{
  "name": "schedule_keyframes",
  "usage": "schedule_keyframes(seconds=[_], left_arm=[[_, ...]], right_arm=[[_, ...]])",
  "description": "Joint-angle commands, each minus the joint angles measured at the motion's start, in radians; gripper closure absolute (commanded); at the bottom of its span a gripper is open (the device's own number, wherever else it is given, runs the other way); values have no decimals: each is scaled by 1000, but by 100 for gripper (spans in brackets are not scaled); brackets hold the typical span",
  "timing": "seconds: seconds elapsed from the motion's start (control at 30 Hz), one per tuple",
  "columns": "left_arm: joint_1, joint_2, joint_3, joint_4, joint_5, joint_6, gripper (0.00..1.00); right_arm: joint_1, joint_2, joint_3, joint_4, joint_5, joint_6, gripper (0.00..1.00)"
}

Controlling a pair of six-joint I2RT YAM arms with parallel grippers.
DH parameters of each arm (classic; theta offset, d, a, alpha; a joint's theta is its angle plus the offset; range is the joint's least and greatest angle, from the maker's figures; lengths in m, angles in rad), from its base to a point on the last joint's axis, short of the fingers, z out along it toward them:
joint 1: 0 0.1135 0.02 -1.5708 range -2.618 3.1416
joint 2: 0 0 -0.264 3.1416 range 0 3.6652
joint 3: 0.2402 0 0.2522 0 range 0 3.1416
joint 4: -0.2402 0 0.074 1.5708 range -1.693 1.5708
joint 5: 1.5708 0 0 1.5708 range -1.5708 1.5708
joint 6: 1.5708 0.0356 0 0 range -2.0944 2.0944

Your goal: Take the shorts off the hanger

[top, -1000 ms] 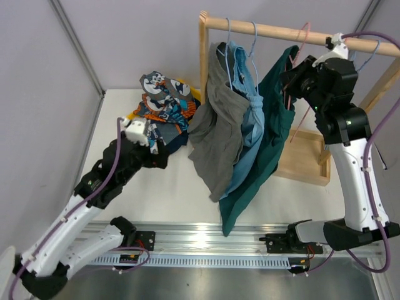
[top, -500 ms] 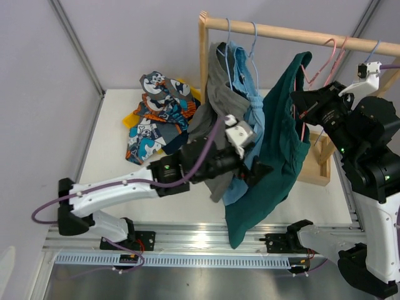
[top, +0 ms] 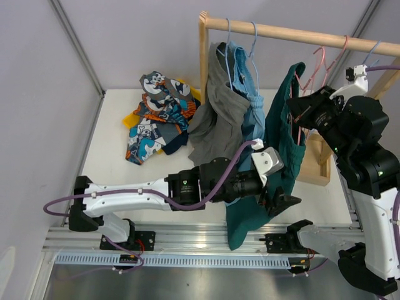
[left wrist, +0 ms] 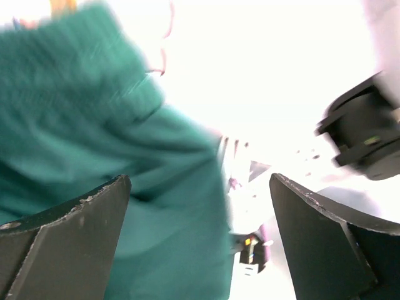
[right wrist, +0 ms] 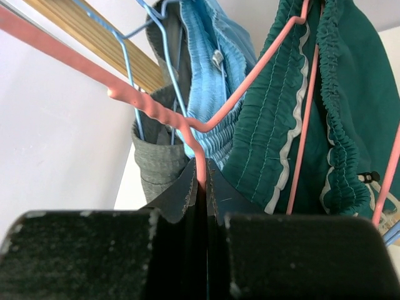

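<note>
3 shorts (top: 249,119) hang from the rail (top: 281,30); other shorts (top: 156,119) lie left, on the table (top: 112,156)

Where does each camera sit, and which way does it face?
Top external: above and behind, looking down on both arms, the wooden rail and the dark teal-green fabric shorts.
Left wrist: faces those shorts, blurred; the left gripper shows, open.
Right wrist: looks roughly level; the right gripper, shut, pinches the pink wire hanger.
Both wrist views share the shorts.

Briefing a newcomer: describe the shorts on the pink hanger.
Find the wooden rail across the back. Of three shorts hanging below it, take the rightmost, on the pink hanger. Only these shorts are dark teal-green; neighbours are light blue and grey.
</note>
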Motion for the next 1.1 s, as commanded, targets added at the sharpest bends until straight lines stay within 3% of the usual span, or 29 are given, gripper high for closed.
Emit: schedule_keyframes(seconds=[0.0,0.57,0.63,0.73,0.77,0.87,1.07], left_arm=[[-26,-46,76,6,-42,1,1],[-26,92,13,64,-95,-21,2],[-26,112,11,67,-134,-18,13],[-26,118,7,75,-204,-18,53],[-26,115,7,80,-221,-18,73],[-26,98,8,78,-278,-21,100],[-84,20,-19,32,-308,-19,100]], right_arm=[[5,-25,-23,91,16,-11,100],[5,-13,35,82,20,17,100],[7,-17,39,81,10,25,100],[5,-23,46,75,6,28,100],[7,-28,46,71,6,29,100],[7,-37,39,70,13,29,100],[7,-33,22,78,49,6,100]])
